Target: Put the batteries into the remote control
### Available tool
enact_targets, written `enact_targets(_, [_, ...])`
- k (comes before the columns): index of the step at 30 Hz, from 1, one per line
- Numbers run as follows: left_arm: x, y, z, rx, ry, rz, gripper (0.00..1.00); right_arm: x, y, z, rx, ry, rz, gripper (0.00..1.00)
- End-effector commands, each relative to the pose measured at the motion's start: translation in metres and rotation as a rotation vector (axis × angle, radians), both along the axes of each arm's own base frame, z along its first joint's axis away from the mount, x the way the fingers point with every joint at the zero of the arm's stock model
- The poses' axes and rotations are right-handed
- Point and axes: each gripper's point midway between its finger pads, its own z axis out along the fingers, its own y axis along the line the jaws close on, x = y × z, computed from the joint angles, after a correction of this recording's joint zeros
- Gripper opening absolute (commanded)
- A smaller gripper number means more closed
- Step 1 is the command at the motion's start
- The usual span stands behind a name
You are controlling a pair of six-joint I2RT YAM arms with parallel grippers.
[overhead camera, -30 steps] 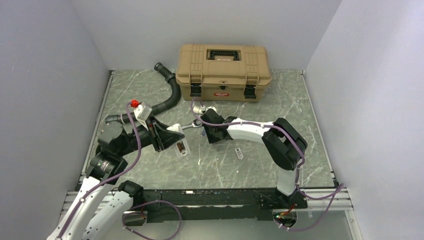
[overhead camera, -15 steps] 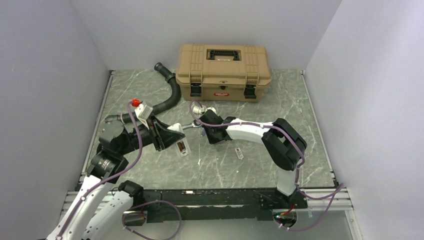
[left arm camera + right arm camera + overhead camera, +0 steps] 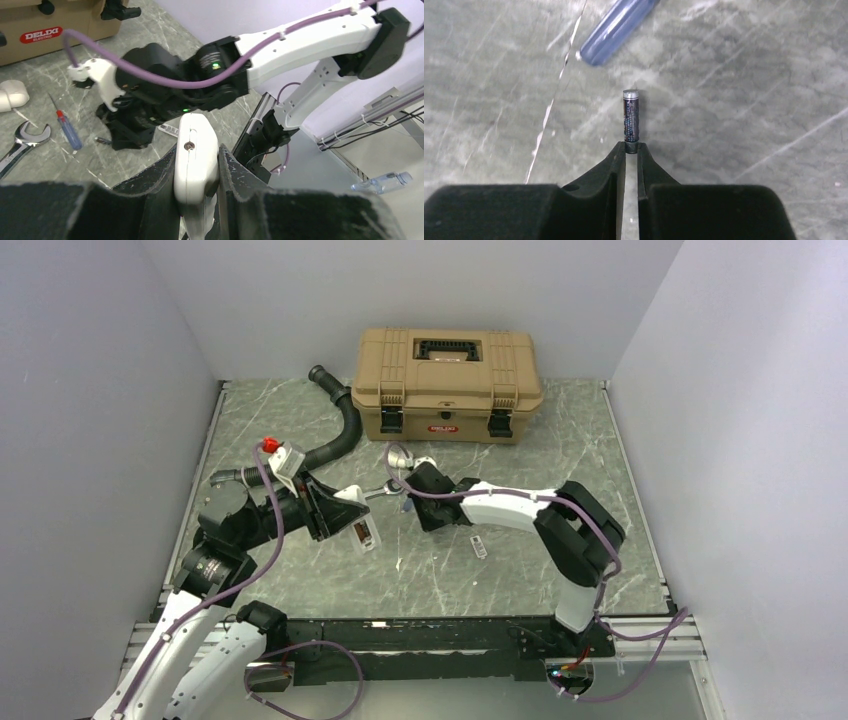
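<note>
Nearest me, on the left, the left jaws are clenched on the remote control (image 3: 195, 165), holding it tilted over the table (image 3: 520, 570), a little left of the middle. It is a slim white handset. Seen edge-on from the wrist it has a rounded end, a seam down its side and 1 small screw set in it. From above, the face turned up shows a dark oblong patch.

Just right of it, the right jaws are down at the table, nipping 1 end of a battery (image 3: 631, 117), a thin dark cylinder with a silver cap.

Just beyond the battery lies a blue-handled screwdriver (image 3: 616, 30), then a wrench (image 3: 22, 142) and a stubby white piece (image 3: 12, 95). Farther left curls a black hose (image 3: 340, 435). At the far edge sits a closed tan toolbox (image 3: 447, 380).
</note>
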Motion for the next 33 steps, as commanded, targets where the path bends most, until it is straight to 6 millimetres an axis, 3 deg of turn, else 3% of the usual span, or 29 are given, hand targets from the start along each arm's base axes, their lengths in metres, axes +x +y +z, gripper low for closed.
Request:
enact_targets(1, [0.007,0.006,0.02,-0.03,-0.03,0.066,0.0,0.002,0.011,0.052,0.169,-0.1,0.016,0.0])
enact_targets(9, [0.014,0.002,0.019,-0.045,0.008,0.072,0.0,-0.016,0.008,0.134,0.34,-0.313,0.203,0.0])
enact_targets(16, [0.016,0.004,0.02,-0.055,0.006,0.094,0.0,-0.062,0.003,0.22,0.616,-0.622,0.477,0.0])
enact_targets(19, [0.017,0.005,0.021,-0.063,0.006,0.101,0.0,-0.101,0.005,0.252,0.709,-0.75,0.725,0.0])
enact_targets(25, [0.018,0.004,0.02,-0.073,0.017,0.097,0.0,-0.148,0.005,0.275,0.756,-0.834,1.053,0.0])
enact_targets(33, [0.013,0.003,0.025,-0.077,-0.002,0.079,0.0,-0.176,0.002,0.281,0.784,-0.84,1.23,0.0])
